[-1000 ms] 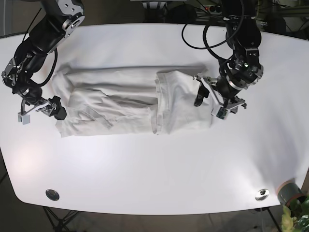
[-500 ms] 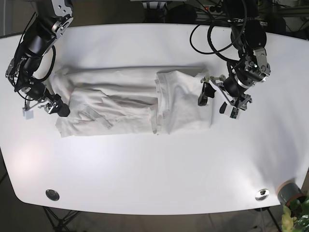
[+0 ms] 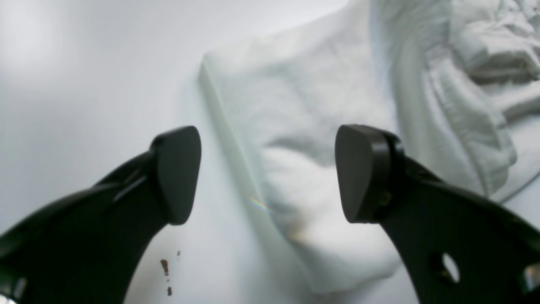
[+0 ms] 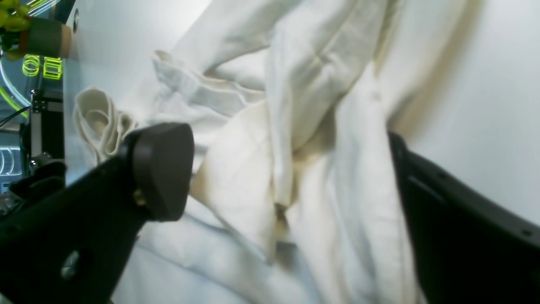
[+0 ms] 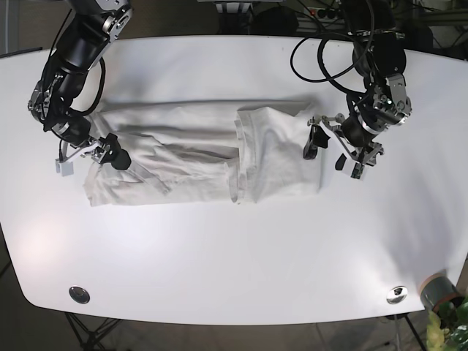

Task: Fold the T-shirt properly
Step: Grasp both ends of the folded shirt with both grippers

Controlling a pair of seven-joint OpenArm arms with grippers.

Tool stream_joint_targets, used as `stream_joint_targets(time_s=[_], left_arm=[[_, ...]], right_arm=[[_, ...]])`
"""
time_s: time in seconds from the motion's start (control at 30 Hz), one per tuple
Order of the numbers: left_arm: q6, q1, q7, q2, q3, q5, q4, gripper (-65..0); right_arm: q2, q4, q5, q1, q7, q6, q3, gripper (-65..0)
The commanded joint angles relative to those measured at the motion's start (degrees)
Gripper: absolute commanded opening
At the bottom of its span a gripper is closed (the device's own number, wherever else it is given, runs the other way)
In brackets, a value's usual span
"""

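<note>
White T-shirt [image 5: 205,157] half-folded, left claw [image 3: 268,173] spread over its edge, right claw [image 4: 291,177] apparently unclenched, one finger cloth-hidden.

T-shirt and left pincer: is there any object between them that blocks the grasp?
Nothing visible does. The left pincer is open, with the T-shirt edge lying directly between its fingertips on the bare white table; no other object is there.

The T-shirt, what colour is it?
The T-shirt is white, a bit creamy. The base view shows it best.
</note>
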Motion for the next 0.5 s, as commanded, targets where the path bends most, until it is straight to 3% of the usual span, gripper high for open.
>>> stream_joint_targets(time_s=[0.0,0.13,0.23,0.47], left_arm=[[-0.1,-0.8,-1.0,-0.4,0.2,-1.0,-0.5,-17.9],[-0.1,-0.9,-1.0,-0.3,0.3,-1.0,-1.1,-17.9],[-0.1,-0.9,-1.0,-0.2,0.3,-1.0,-1.1,-17.9],[-0.1,-0.9,-1.0,-0.2,0.3,-1.0,-1.2,-17.9]], right_arm=[[0.7,1.0,0.3,0.9,0.2,0.11,0.0,-9.7],[0.4,1.1,-3.3,1.1,0.2,0.11,0.0,-9.8],[0.3,1.1,-5.4,1.3,0.2,0.11,0.0,-14.3],[-1.0,1.1,-10.4,2.5,0.4,0.11,0.0,-38.2]])
